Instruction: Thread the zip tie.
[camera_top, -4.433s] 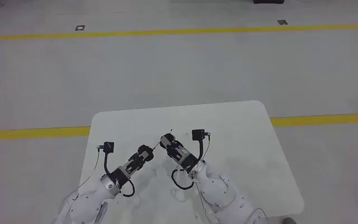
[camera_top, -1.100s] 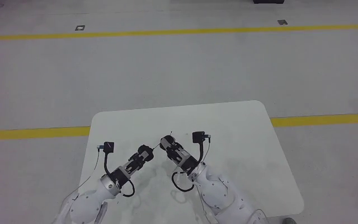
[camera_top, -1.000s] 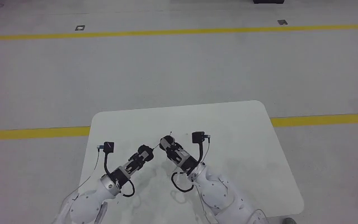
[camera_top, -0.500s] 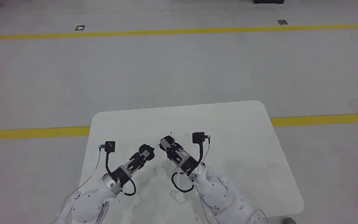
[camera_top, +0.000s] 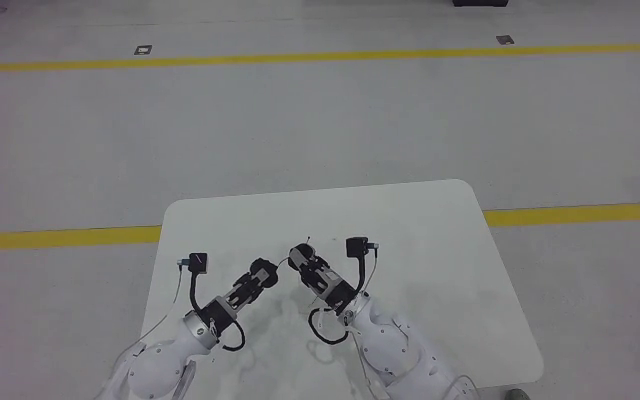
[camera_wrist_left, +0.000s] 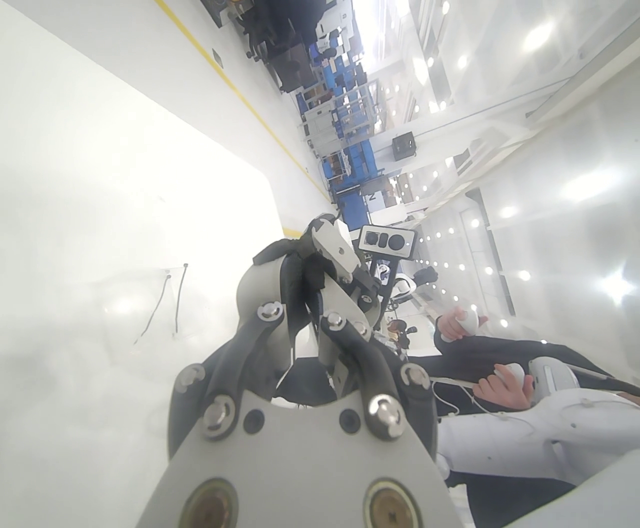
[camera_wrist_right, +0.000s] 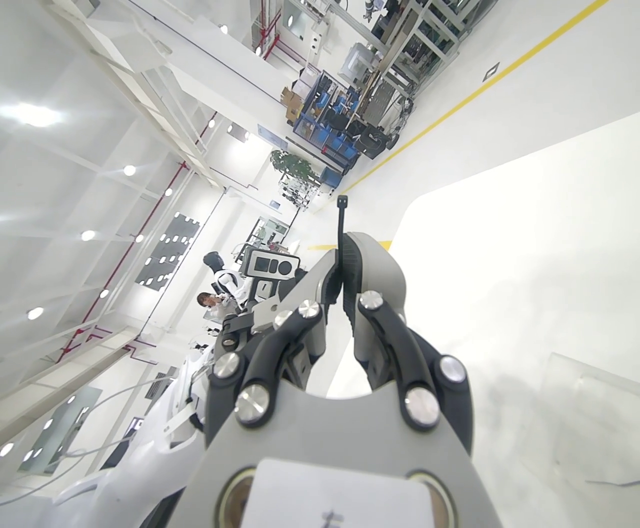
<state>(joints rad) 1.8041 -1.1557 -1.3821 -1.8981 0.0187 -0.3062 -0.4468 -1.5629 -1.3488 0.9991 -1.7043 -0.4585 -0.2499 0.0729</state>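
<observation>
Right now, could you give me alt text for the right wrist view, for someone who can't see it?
The right gripper is shut on a thin black zip tie, whose small square head sticks out past its tip. Farther off lies a white table with a rounded corner, and a yellow line crosses the floor behind.

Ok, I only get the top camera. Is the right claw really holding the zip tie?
Observer: Yes. The right gripper is shut on a black zip tie, pinched between its pads.
Operator: Which end sticks out?
Observer: The square head end, poking up past the gripper.
Operator: Are there any more?
Observer: Two spare ties stand in a clear holder on the table.
</observation>
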